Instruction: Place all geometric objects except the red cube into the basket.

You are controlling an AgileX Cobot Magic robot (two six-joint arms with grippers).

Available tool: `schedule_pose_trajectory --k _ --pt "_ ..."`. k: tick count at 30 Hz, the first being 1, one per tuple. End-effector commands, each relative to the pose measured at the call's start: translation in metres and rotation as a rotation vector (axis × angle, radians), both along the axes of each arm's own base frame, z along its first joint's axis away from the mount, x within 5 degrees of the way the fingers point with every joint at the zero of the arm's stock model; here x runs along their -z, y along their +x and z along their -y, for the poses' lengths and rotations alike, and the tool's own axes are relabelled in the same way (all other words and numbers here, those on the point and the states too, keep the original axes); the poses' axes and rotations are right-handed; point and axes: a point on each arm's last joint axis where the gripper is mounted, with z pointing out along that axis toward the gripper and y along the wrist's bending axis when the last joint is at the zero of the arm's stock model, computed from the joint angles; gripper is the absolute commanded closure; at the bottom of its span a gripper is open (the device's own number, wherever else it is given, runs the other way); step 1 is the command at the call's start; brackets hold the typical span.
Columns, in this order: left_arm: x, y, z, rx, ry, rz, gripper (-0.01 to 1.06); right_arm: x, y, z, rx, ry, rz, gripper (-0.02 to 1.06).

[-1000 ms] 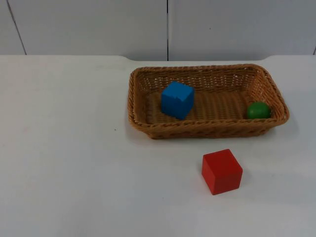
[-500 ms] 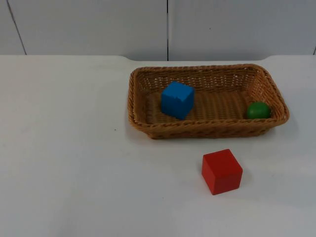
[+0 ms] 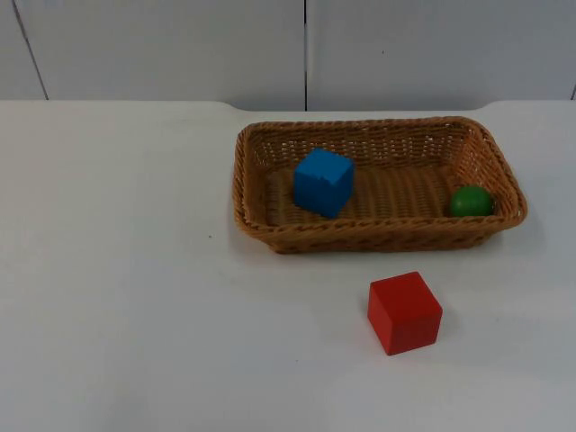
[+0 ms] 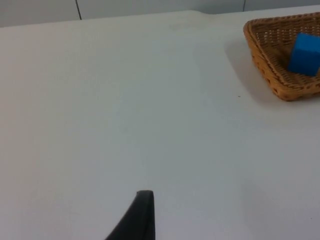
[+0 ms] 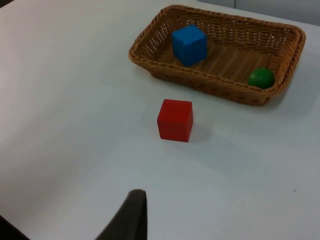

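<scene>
Already we see the blue cube and green ball in the basket, upper right; red cube stays out. Pincer states: cannot tell.

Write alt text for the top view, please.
A woven basket on a white table holds a blue cube and a green ball. A red cube sits on the table in front of it.
</scene>
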Motion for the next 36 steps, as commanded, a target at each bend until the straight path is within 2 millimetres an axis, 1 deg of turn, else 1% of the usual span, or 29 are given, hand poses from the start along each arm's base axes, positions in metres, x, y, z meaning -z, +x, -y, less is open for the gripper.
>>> schedule_pose_trajectory --k 1,36 --pt "0.0013 0.0005 -0.0012 -0.011 0.014 0.007 0.00 0.0016 0.0007 0.0007 0.003 -0.007 0.005 -0.01" --pt "0.0016 0.0007 -0.0039 -0.042 0.021 0.004 0.00 0.0016 0.0026 0.0037 0.041 -0.019 0.012 -0.01"
